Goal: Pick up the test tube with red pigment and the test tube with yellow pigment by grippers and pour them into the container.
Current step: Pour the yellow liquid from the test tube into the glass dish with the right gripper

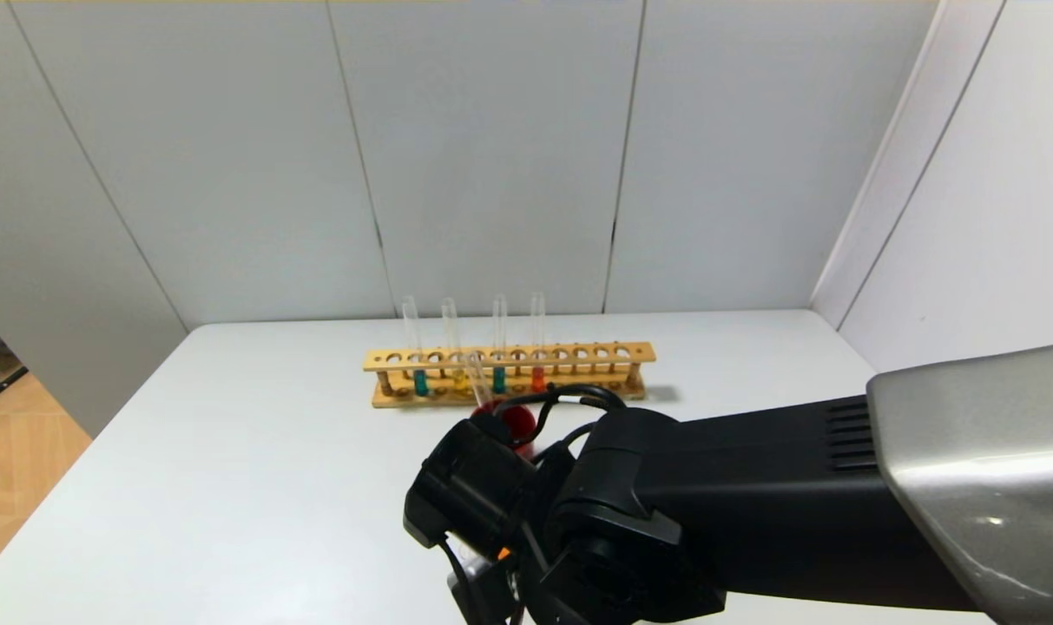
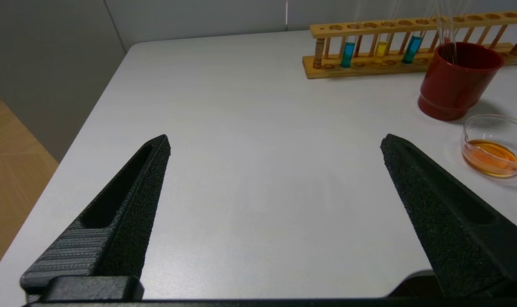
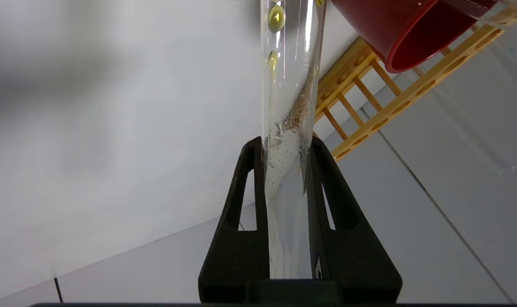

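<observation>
My right gripper (image 3: 287, 145) is shut on the test tube with yellow pigment (image 3: 290, 85), a clear tube with only yellow drops left on its inner wall. It hangs near the dark-red cup (image 3: 394, 30). The container (image 2: 492, 145), a low glass beaker, stands beside that cup and holds orange liquid; in the head view my right arm hides it. The test tube with red pigment (image 1: 537, 379) stands upright in the wooden rack (image 1: 509, 358). Over bare table on the left, my left gripper (image 2: 276, 138) is open and holds nothing.
The rack also carries two teal tubes (image 1: 420, 382) (image 1: 498, 379) and one with yellow liquid (image 1: 458, 378). An empty tube (image 1: 478, 382) leans in the dark-red cup (image 2: 456, 81). Grey walls close the back and right; the table's left edge drops to the floor.
</observation>
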Robot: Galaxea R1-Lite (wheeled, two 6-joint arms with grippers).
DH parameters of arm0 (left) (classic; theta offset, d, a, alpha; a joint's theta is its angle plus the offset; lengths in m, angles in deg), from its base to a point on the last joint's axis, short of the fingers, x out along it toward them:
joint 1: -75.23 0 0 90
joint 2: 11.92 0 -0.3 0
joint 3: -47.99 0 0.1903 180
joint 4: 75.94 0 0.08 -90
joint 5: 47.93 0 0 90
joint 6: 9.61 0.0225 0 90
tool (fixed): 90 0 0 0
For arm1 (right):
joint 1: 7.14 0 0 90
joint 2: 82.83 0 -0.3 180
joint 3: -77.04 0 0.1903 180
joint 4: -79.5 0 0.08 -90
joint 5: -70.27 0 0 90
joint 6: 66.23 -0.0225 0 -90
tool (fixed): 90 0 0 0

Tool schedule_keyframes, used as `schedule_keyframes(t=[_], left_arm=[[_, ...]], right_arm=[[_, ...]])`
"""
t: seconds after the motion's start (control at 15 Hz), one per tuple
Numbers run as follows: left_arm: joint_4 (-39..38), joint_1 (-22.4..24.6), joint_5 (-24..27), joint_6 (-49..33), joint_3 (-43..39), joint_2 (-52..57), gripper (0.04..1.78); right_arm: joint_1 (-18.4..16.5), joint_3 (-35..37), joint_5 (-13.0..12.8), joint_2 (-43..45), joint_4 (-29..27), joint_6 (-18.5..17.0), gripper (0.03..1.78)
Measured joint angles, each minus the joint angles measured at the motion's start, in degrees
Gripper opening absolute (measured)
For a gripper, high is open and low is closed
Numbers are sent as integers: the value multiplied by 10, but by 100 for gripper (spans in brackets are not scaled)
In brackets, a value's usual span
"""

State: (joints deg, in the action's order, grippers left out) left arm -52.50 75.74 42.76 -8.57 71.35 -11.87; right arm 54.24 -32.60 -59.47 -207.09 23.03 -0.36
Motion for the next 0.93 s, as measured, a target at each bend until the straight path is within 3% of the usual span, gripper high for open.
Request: schedule_keyframes(t=[0.93], left_arm=[[0,0,0,0,0,0,175]], right_arm=[[12,-73,-20,-32,-90,-1,28]])
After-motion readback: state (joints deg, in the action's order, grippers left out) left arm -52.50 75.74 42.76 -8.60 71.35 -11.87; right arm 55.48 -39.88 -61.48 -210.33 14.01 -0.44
